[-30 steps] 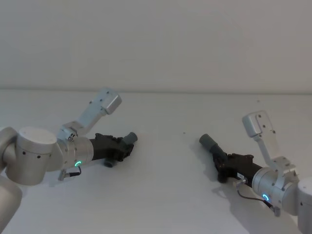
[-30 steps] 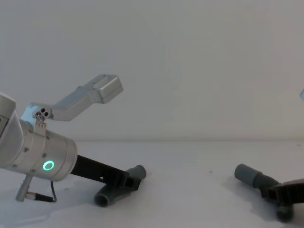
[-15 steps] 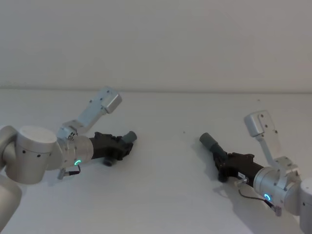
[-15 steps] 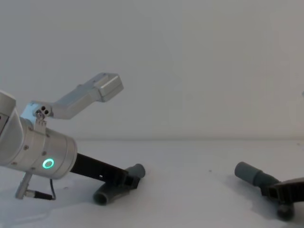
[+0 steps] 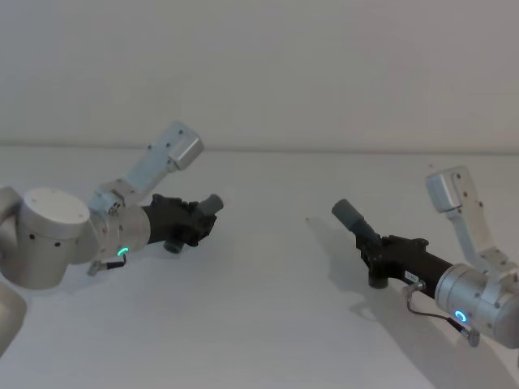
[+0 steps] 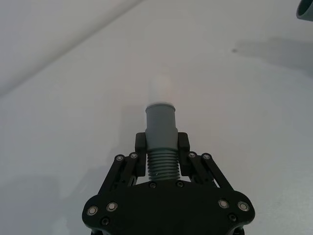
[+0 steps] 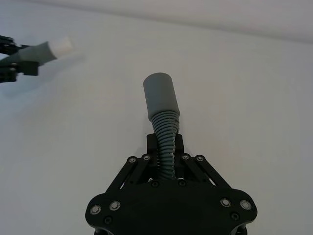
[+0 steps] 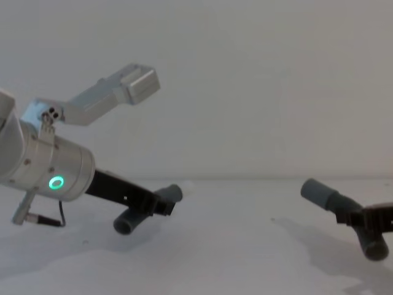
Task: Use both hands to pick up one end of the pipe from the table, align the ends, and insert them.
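Note:
My left gripper (image 5: pixel 191 224) is shut on one ribbed dark grey pipe piece (image 5: pixel 172 244), held just above the white table (image 5: pixel 259 332). Its grey cuff (image 6: pixel 161 123) ends in a white spigot (image 6: pixel 161 88) and points toward the right. In the chest view the left gripper (image 8: pixel 161 206) shows this cuff (image 8: pixel 172 193) raised, with a shadow beneath it. My right gripper (image 5: pixel 378 250) is shut on the other pipe piece (image 7: pixel 165 134). That piece's smooth grey cuff (image 5: pixel 347 214) tilts up toward the left, also off the table. The two ends stand well apart, facing each other roughly.
A pale wall rises behind the table's far edge (image 5: pixel 268 151). The left arm's silver wrist with its green ring light (image 8: pixel 56 182) fills the near left, and the right wrist (image 5: pixel 466 296) the near right. Bare table (image 8: pixel 233 258) lies between the grippers.
Both grippers have lifted their pipe pieces off the table. The left one rose and drew slightly back; the right one rose and shifted to the right.

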You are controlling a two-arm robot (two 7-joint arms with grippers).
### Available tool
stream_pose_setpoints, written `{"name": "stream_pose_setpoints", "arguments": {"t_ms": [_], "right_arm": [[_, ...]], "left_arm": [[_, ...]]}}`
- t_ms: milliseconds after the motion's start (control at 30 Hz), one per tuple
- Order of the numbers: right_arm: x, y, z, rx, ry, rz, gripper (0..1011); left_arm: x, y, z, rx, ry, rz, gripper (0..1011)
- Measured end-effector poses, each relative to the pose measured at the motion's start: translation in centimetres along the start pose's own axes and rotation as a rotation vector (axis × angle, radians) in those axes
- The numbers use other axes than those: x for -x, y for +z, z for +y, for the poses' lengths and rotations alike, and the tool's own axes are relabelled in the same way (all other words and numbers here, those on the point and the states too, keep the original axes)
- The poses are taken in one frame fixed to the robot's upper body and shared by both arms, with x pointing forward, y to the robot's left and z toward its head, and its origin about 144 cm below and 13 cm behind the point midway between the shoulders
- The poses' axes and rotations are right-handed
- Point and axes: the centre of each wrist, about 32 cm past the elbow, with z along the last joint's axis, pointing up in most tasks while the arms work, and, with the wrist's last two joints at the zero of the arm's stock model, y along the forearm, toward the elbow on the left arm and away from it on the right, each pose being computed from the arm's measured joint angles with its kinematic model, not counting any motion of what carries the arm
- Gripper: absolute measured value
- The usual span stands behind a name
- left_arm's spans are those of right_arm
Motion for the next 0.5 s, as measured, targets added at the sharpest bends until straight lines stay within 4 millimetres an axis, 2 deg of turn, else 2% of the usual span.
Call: {"name": "stream_pose_setpoints", "arguments": {"t_ms": [500], "right_arm": [[-2.1,0.5,-1.6,-0.099,0.144,-0.080,148]], "left_arm": [[-1.2,2.1,1.2,0.036,-0.091,-0.134,353]]}}
